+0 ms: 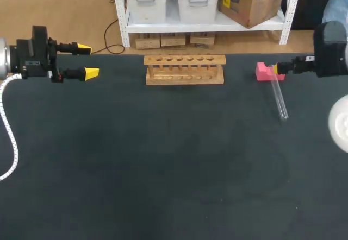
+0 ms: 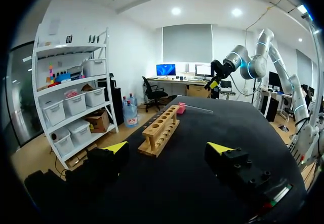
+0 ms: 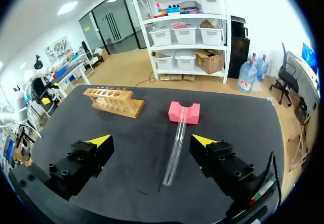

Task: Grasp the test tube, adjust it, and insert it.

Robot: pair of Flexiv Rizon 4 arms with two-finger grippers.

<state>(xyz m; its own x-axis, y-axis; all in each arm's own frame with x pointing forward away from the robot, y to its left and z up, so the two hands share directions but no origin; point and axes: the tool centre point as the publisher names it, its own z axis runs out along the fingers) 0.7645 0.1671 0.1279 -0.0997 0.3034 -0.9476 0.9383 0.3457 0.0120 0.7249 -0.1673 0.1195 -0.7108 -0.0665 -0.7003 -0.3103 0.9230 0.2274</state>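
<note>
Black table (image 1: 163, 175) carries three things, all in its far half. Wooden rack (image 1: 184, 69) w/ one row of holes sits at the middle of the far edge, long side parallel to it & just inside it. Pink block (image 1: 263, 73) stands nr the far edge toward the far-right corner, well apart from the rack, w/ bare tabletop btwn them. Test tube (image 3: 174, 150) lies on the table w/ one end at the block's notch. The rest runs away from the far edge toward the near one, angled slightly toward the right edge. R gripper (image 3: 152, 141) comes in over the right edge nr the far-right corner, fingers spread wide, holding nothing. In its wrist view the tube lies ahead of and below the gap, apart from both yellow tips. Seen from the L wrist, it hangs above the block, off the tabletop. L gripper (image 2: 168, 147) is at the left edge nr the far-left corner, pointing along the far edge toward the rack. Its fingers are spread, holding nothing, and it is well apart from the rack w/ bare tabletop btwn. White coiled cable (image 1: 8, 137) droops from the L arm along the left edge. The middle & near half of the table show plain black surface out to the near edge and both near corners.
</note>
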